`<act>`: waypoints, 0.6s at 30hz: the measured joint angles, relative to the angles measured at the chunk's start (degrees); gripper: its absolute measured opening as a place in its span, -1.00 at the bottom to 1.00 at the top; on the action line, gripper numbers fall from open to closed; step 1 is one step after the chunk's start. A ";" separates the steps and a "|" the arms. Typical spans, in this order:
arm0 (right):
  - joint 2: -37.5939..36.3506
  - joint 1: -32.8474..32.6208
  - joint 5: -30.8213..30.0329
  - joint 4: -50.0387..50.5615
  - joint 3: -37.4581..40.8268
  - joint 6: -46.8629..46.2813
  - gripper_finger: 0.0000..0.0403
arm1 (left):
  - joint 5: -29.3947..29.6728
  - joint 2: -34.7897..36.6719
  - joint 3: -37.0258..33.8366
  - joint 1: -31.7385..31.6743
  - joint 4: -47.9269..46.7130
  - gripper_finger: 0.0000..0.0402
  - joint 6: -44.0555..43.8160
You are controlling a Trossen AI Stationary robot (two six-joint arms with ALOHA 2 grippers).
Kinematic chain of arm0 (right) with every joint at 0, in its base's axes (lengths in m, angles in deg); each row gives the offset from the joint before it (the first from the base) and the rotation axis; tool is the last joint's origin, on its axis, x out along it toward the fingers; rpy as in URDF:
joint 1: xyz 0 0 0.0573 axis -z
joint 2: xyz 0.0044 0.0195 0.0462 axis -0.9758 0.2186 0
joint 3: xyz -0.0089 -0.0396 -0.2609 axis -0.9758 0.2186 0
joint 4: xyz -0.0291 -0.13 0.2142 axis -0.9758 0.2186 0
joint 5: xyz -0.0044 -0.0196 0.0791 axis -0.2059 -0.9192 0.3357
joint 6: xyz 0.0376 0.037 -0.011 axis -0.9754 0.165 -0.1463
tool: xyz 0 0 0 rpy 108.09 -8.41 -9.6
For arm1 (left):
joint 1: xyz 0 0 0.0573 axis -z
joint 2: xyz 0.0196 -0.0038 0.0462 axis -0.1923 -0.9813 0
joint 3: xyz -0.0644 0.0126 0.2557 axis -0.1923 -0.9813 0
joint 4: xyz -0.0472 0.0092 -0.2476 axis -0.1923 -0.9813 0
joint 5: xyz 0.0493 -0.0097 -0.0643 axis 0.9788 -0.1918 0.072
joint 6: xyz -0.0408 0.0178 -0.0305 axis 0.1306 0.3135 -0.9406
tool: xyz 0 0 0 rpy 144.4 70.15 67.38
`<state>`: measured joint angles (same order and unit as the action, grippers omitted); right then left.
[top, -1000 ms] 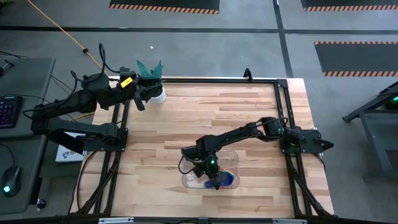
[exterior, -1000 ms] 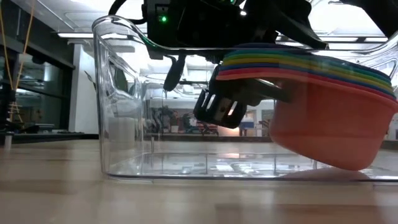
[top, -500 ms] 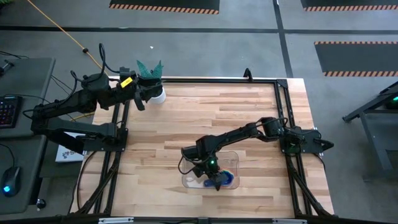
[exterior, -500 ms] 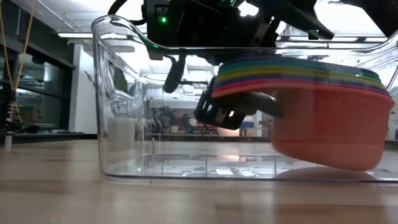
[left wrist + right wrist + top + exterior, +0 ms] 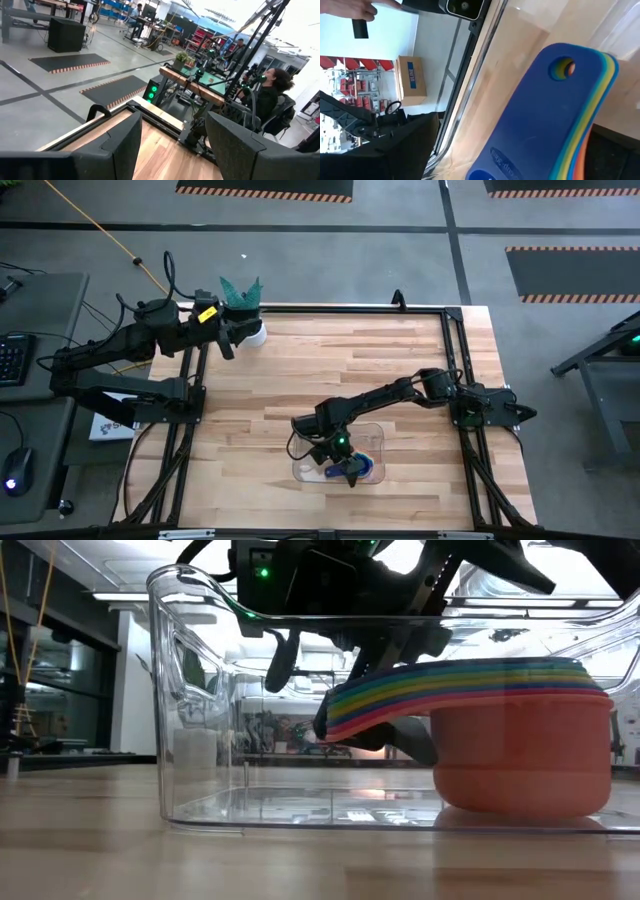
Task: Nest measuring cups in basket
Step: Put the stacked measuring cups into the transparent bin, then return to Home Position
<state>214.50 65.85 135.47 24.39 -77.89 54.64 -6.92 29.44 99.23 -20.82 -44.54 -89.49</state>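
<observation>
The measuring cups [image 5: 520,755] sit nested in one stack, red outermost and dark blue on top [image 5: 364,468]. The stack's red bottom rests on the floor of the clear basket [image 5: 190,690], near the table's front edge [image 5: 300,470]. The stacked handles [image 5: 545,110] fan out from the stack. My right gripper [image 5: 346,471] reaches into the basket, open, with one finger above and one below those handles [image 5: 400,690]. My left gripper [image 5: 228,332] hangs open and holds nothing at the far left, beside a white pot. My right gripper stands open around the cups' stacked handles. Its lower finger [image 5: 392,737] lies close under the red handle. I cannot tell whether it touches the handle.
A white pot with a green plant [image 5: 245,308] stands at the table's far left corner. The basket's clear walls [image 5: 560,620] rise around the stack and my right gripper. Bare wooden table [image 5: 340,360] lies between the two arms.
My right gripper has opened and let go of the stacked handles without moving away. The nested cups, tilted a second ago with the handle side raised, have tipped level and now sit flat on the basket floor.
</observation>
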 joint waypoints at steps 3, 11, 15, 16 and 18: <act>0.00 0.20 -0.34 -0.49 0.00 1.13 0.93 | 0.00 -0.02 0.00 0.01 0.00 0.05 -0.01; 0.00 1.37 -0.91 -1.46 0.00 1.79 0.92 | 0.02 0.00 0.00 0.01 0.01 0.05 -0.01; 0.00 2.14 -4.32 -4.15 -0.01 1.06 0.92 | 0.01 0.00 0.00 0.02 0.02 0.05 -0.04; 0.00 2.32 -5.34 -4.74 -0.01 0.15 0.92 | 0.01 0.00 0.00 0.00 0.02 0.05 -0.03; 0.00 2.75 -7.01 -5.31 -0.02 -0.80 0.92 | 0.00 0.00 0.00 0.01 0.02 0.05 -0.04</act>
<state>214.50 68.60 128.46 19.08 -77.91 53.84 -6.92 29.44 99.23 -20.82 -44.52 -89.53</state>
